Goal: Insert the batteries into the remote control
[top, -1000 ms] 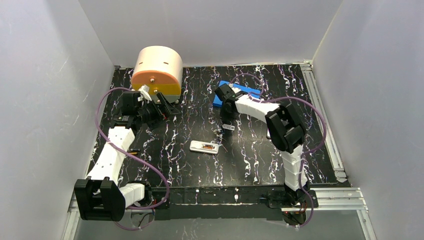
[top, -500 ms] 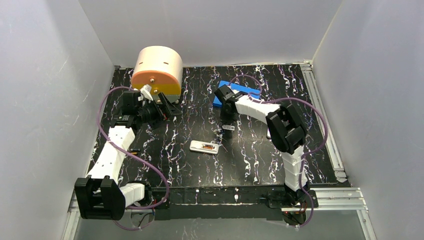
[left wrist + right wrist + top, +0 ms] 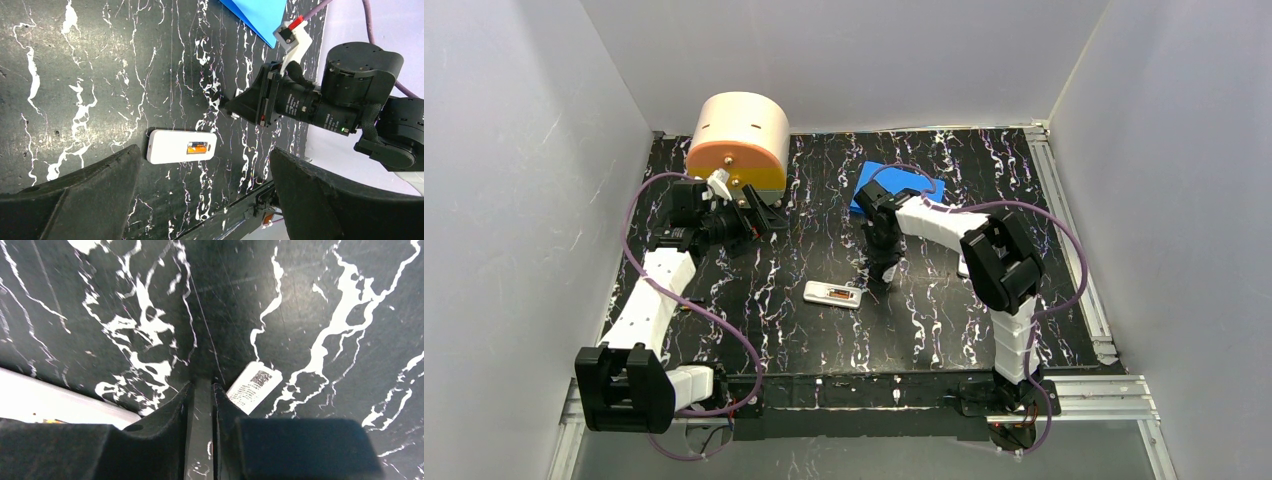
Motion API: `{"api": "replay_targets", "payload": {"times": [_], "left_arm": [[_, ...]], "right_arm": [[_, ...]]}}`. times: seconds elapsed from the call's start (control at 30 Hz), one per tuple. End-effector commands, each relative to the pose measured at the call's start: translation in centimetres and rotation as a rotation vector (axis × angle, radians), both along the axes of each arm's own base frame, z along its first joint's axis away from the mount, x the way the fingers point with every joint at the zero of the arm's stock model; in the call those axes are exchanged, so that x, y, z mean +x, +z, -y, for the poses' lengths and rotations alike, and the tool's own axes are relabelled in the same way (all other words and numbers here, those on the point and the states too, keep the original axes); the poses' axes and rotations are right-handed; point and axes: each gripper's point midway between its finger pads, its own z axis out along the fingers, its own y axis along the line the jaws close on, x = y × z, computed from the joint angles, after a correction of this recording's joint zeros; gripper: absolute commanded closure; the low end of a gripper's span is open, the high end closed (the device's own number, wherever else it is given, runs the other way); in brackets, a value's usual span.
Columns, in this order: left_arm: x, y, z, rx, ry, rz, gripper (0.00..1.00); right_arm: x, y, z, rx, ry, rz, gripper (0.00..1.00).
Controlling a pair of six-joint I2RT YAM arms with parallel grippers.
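Remote control (image 3: 182, 146) lies flat between the arms, one orange battery (image 3: 196, 148) already seated in it. Left gripper (image 3: 762, 212) fingers wide apart, empty. Right gripper (image 3: 886, 272) sits just beside it, fingers nearly together (nothing's pinched). Batteries prob. light, stiff, slick, roll-prone: pinch mid-barrel.

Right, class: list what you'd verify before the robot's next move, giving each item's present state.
1. The remote lies flat, compartment up: ok.
2. An orange battery sits in it: ok.
3. Compartment full: cannot tell.
4. The right gripper holds a battery: not ok, empty.
5. It is over the compartment: not ok, beside the remote's end.
6. The left gripper is open, away from the remote: ok.
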Motion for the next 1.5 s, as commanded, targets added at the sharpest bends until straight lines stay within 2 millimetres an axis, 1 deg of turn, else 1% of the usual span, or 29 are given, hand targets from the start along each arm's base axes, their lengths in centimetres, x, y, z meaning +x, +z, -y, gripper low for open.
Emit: {"api": "replay_targets", "payload": {"times": [0.0,0.07,0.23,0.27,0.33,0.4,0.43,0.47,0.53,0.6,0.73,0.83,0.97,1.07,1.17,1.27,1.47], "left_arm": [[0.1,1.2,0.2,-0.017,-0.021,0.028,0.02],[0.0,1.2,0.3,-0.019,-0.023,0.03,0.02],[0.1,1.1,0.3,-0.02,-0.025,0.026,0.02],[0.1,1.1,0.3,-0.02,-0.024,0.025,0.02],[0.1,1.2,0.3,-0.019,-0.027,0.028,0.02],[0.1,1.2,0.3,-0.02,-0.029,0.03,0.02],[0.1,1.2,0.3,-0.02,-0.027,0.031,0.02],[0.1,1.2,0.3,-0.019,-0.027,0.031,0.02],[0.0,1.2,0.3,-0.02,-0.028,0.029,0.02],[0.1,1.2,0.3,-0.021,-0.029,0.029,0.02],[0.0,1.0,0.4,-0.024,-0.031,0.024,0.02],[0.0,1.0,0.4,-0.026,-0.031,0.021,0.02],[-0.1,1.0,0.5,-0.03,-0.036,0.017,0.02],[0.0,1.0,0.5,-0.03,-0.035,0.018,0.02],[0.1,1.1,0.5,-0.03,-0.035,0.021,0.02],[0.2,1.2,0.5,-0.031,-0.035,0.02,0.02],[0.2,1.1,0.6,-0.035,-0.039,0.015,0.02]], "right_arm": [[-2.6,1.0,2.9,-0.093,0.08,-0.056,0.72],[-2.4,1.7,3.6,-0.123,0.067,-0.035,0.72],[-1.6,3.8,2.6,-0.084,0.064,0.003,0.66],[-1.4,4.4,2.2,-0.063,0.072,0.019,0.64],[-0.9,5.8,1.7,-0.018,0.079,0.07,0.56],[-0.5,6.5,2.5,-0.043,0.071,0.115,0.41],[-0.4,6.5,3.2,-0.074,0.074,0.128,0.36],[-0.4,6.3,4.0,-0.112,0.072,0.138,0.32],[-0.6,5.6,5.4,-0.179,0.085,0.134,0.3],[-1.0,4.9,6.1,-0.208,0.096,0.117,0.29],[-1.9,3.3,5.6,-0.178,0.147,0.073,0.3],[-2.0,1.8,5.4,-0.174,0.178,0.047,0.33],[-1.5,1.6,4.4,-0.141,0.192,0.055,0.37],[-1.6,1.2,4.3,-0.131,0.19,0.046,0.4],[-2.0,0.1,4.5,-0.125,0.178,0.009,0.46],[-2.1,-0.5,5.0,-0.127,0.155,-0.008,0.49],[-1.9,-1.0,5.6,-0.155,0.131,-0.011,0.5]]}}
